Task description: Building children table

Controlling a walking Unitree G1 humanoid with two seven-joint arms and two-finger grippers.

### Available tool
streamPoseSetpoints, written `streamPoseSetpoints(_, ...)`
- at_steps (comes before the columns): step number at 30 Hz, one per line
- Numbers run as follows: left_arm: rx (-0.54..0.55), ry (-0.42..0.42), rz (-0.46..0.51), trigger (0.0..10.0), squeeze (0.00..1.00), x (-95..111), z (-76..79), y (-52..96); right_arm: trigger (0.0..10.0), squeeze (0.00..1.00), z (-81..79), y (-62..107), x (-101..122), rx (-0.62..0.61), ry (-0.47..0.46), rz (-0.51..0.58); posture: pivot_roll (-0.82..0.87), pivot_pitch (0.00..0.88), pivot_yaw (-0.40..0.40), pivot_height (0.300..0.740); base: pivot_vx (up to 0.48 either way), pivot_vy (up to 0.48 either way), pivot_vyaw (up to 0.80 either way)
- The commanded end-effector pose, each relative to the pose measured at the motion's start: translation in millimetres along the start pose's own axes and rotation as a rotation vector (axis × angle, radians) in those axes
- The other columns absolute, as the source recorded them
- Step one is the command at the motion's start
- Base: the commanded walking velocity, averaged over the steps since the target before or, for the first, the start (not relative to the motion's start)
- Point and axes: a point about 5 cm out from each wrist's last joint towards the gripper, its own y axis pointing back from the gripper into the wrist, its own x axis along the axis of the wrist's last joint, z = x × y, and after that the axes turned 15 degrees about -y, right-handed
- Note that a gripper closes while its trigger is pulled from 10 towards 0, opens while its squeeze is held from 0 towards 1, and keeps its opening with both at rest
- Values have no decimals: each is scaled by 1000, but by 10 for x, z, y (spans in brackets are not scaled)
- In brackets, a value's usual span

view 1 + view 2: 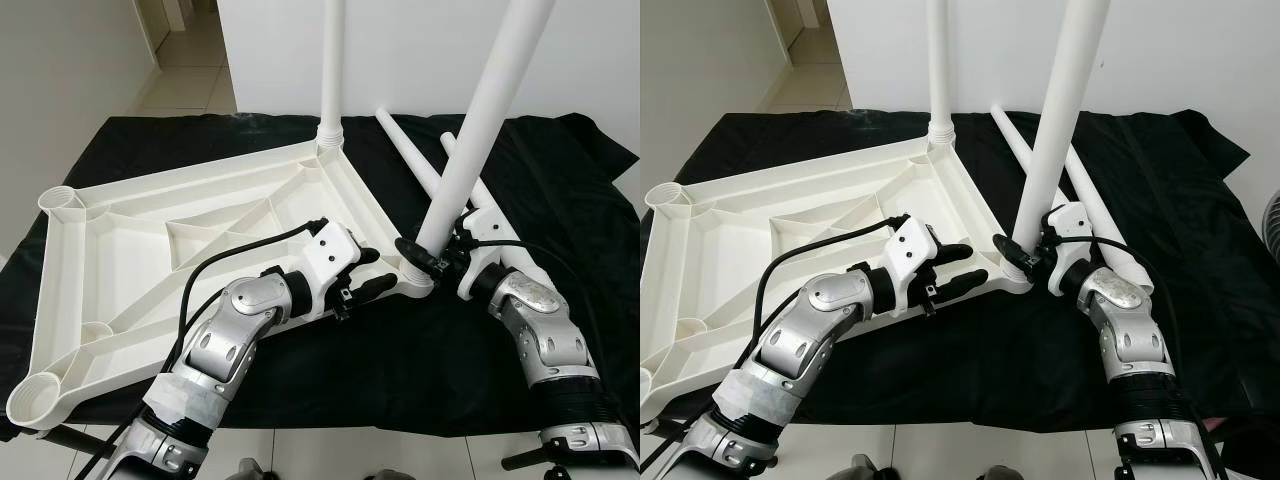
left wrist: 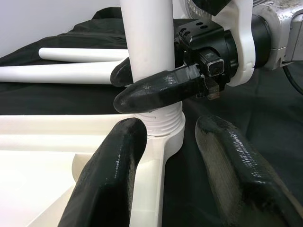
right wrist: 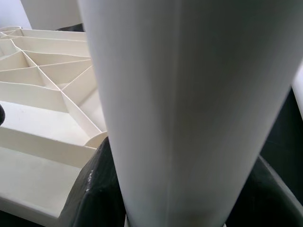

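Lying upside down on a black cloth, the ribbed white plastic tabletop is showing round corner sockets. The left gripper, fingers spread, is straddling its near edge. Beyond its fingertips, the right gripper is pinching a smooth white leg seated in the threaded socket. Spare legs are lying behind.
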Motion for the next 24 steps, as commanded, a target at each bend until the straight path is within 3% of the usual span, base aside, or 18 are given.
streamPoseSetpoints(1, 19, -1, -15, 10000, 0, -26, -9, 11, 10000, 0, -54, -33, -121, 23, -38, -25, -136, 37, 59, 740, 0, 0, 0)
streamPoseSetpoints(5, 16, 0, -17, 10000, 0, -33, 7, 14, 10000, 0, -40, -41, -105, -74, -62, -3, -134, 36, 56, 740, 0, 0, 0)
streamPoseSetpoints(9, 16, -1, -17, 10000, 0, -34, 8, 15, 10000, 0, -42, -39, -103, -91, -69, -2, -134, 36, 56, 740, 0, 0, 0)
streamPoseSetpoints(16, 19, 6, -24, 10000, 0, -50, 14, 50, 10000, 0, -216, -47, -103, -234, -97, 59, -127, 37, 57, 740, 0, 0, 0)
streamPoseSetpoints(24, 5, 5, -27, 10000, 0, -57, 30, 58, 10000, 0, -296, -30, -131, -511, -144, 138, -131, 38, 60, 740, 0, 0, 0)
